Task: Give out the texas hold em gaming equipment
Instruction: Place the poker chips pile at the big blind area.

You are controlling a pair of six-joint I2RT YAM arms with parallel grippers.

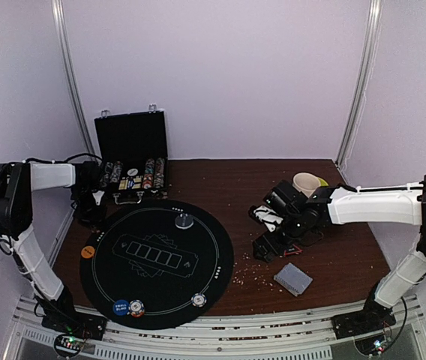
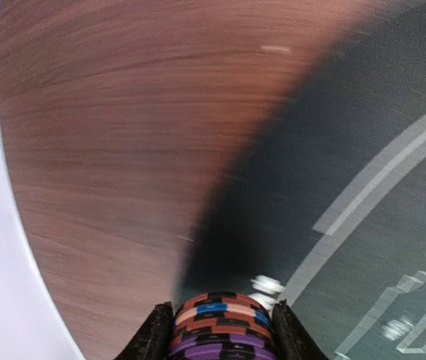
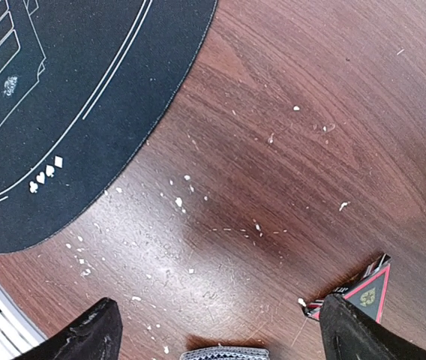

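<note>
Now the left hand pinches a stack of chips. The right hand is spread wide. Cards lie at its five o'clock.

On the worktop, a round black mat carries an orange disc, blue disc, red-white disc and black-white disc near its rim; the card deck lies right of it

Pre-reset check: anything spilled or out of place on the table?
Yes. Small white flecks lie scattered on the brown table beside the round black mat, like crumbs or debris.
</note>
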